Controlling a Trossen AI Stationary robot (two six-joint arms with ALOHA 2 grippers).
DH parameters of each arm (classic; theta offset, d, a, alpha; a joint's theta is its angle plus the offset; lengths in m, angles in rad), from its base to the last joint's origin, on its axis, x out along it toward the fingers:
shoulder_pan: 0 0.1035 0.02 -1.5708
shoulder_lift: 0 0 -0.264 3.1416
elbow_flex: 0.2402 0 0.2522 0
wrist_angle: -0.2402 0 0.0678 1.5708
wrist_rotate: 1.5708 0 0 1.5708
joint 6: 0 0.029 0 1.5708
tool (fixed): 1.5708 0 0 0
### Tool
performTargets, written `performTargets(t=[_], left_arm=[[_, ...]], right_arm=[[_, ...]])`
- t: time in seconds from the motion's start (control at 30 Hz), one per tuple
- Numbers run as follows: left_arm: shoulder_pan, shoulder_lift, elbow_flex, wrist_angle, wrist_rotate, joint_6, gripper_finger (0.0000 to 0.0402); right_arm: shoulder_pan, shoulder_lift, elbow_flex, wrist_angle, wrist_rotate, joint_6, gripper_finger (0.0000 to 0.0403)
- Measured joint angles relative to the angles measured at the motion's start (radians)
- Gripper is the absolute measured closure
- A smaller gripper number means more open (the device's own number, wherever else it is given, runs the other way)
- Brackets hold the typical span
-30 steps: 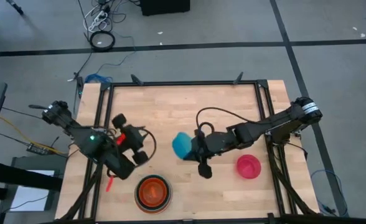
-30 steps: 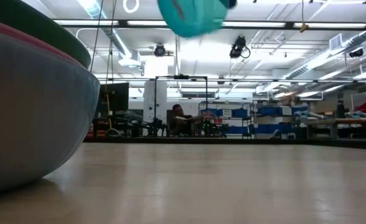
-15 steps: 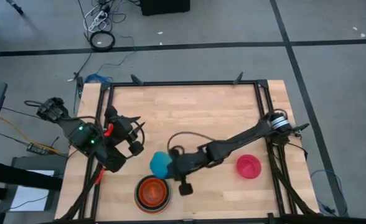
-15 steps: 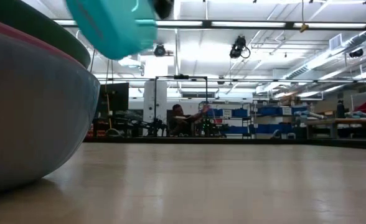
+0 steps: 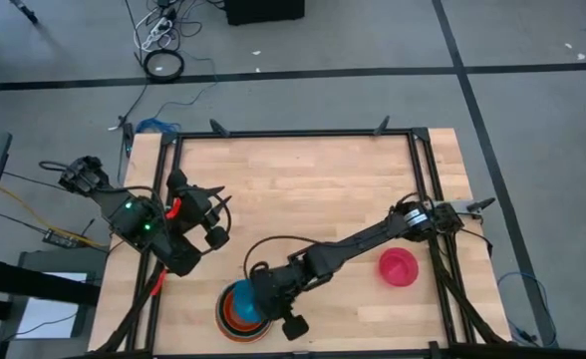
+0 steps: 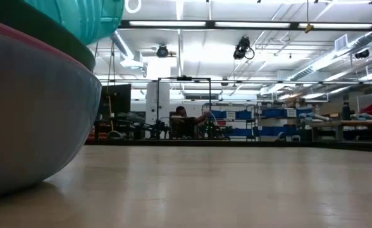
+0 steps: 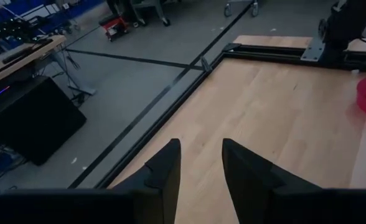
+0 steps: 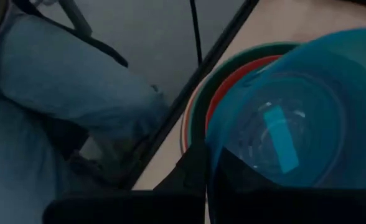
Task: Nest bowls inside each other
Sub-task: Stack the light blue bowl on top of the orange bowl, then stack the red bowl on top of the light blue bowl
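A cyan bowl (image 8: 282, 124) hangs tilted just over a stack of nested bowls (image 5: 243, 314) near the table's front edge, left of centre, with my right gripper (image 8: 209, 165) shut on it. The stack shows a grey-blue outer bowl (image 6: 28, 107), a green rim (image 8: 233, 62) and a red-orange rim (image 8: 229, 87). In the low view the cyan bowl (image 6: 85, 16) sits right above the stack's rim; whether they touch I cannot tell. A pink bowl (image 5: 398, 266) rests alone on the table at the right. My left gripper (image 5: 216, 231) waits open, raised at the table's left. My right gripper pinches the cyan bowl's wall at its rim (image 8: 215, 149), one finger (image 8: 192, 174) outside and the other showing dark through the wall, inside. The fingers slant down from the table's right side. The bowl is tilted, its mouth turned toward the gripper, over the stack.
The table has a dark metal frame (image 5: 293, 133) along its far edge and sides. A person's legs in jeans (image 8: 58, 81) stand beside the table edge near the stack. Bare wood (image 5: 303, 189) lies between the stack, the pink bowl and the far edge.
My right gripper has carried the cyan bowl from the table's middle toward the near left and downward, tipping as it went, until the bowl is over the stack. My left gripper drew back a little toward the table's left edge, then kept still.
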Motion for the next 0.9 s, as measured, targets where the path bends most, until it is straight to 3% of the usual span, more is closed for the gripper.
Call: performTargets(t=[0.23,0.63,0.8,0.9], left_arm=[[0.0,0.0,0.0,0.001,0.006,0.0,0.0275],[0.0,0.0,0.0,0.0,0.017,0.0,0.0275],[0.0,0.0,0.0,-0.002,0.035,0.0,0.0275],[0.0,0.0,0.0,-0.003,0.035,0.0,0.0275]], right_arm=[[0.0,0.009,0.012,-0.009,-0.022,0.012,0.039],[-0.005,0.009,0.012,0.0,-0.019,0.048,0.0281],[-0.012,0.008,0.012,-0.01,-0.012,0.055,0.0274],[-0.02,-0.004,0.012,-0.081,0.048,0.056,0.0276]])
